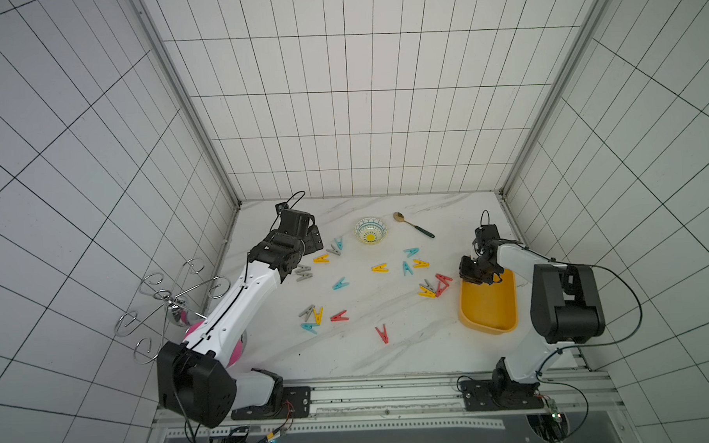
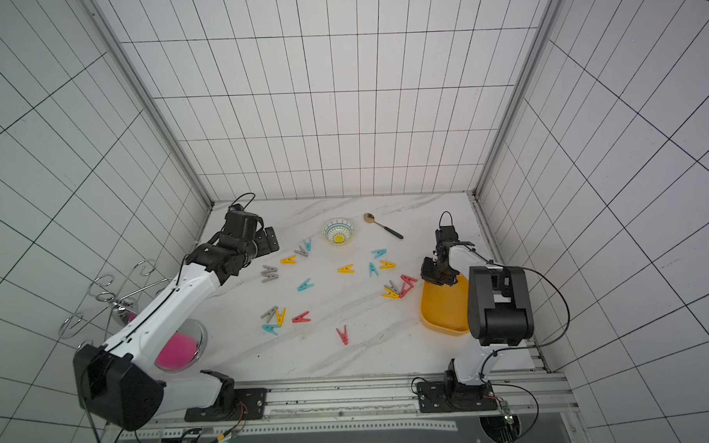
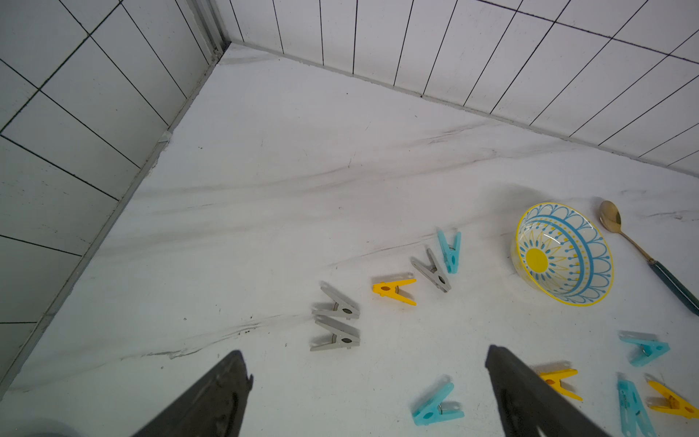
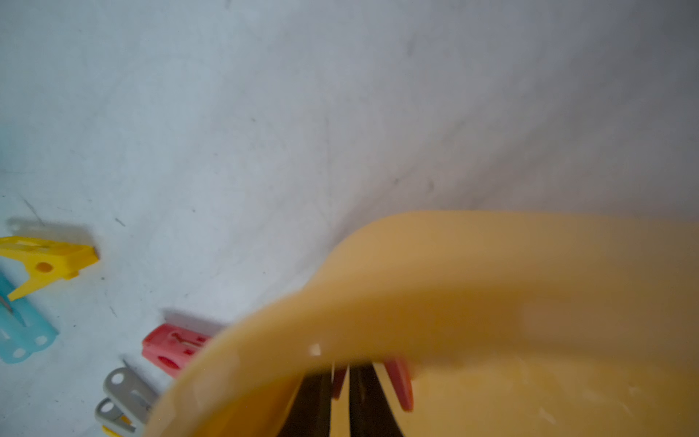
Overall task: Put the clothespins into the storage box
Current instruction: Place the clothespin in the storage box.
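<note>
Inside the storage box (image 4: 454, 272), by its rim, the right claw (image 4: 340, 378), set narrow, pinches a red clothespin (image 4: 400, 386) by one leg; it could snag on release and flip out. Far from the box, the left claw (image 3: 365, 352) gapes wide.

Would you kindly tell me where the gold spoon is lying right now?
In both top views the gold spoon lies near the far edge of the table, just right of the patterned bowl and apart from it.
</note>
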You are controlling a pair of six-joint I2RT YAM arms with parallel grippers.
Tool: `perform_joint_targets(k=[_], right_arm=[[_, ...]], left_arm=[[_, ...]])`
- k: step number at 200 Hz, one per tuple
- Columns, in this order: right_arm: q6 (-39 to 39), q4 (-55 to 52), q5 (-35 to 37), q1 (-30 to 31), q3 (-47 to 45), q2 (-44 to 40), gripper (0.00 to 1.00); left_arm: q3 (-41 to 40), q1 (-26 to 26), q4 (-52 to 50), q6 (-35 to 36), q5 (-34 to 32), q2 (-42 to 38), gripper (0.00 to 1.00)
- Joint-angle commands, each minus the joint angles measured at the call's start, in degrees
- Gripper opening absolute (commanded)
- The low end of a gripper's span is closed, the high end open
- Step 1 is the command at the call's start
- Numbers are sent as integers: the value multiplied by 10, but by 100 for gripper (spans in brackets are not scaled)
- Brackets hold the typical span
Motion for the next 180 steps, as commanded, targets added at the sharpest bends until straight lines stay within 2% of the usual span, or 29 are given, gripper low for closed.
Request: perform_joint_targets(k=[1,44,76,116,144,180], right_arm=[[-16,9,-5,17,39,22,16],[-32,-17,7,28,58,24,25],[-49,-82,58,28,69,-19,31],[-41,-138,72,35,82,-99,34],[-18,-171,76,88,103,-137,37],[73,-152,122,202,82,-154,36]], left_arm=[[11,0,1,-1,-5,-7,99],[11,-1,-3,1,-10,-6,99],[14,-1,-6,-2,-5,-7,99],[13,0,-13,-3,-8,-12,99],[7,-1,-16,-6,-9,-19,99],[-1,-1,-19,-11,-8,-22,99]])
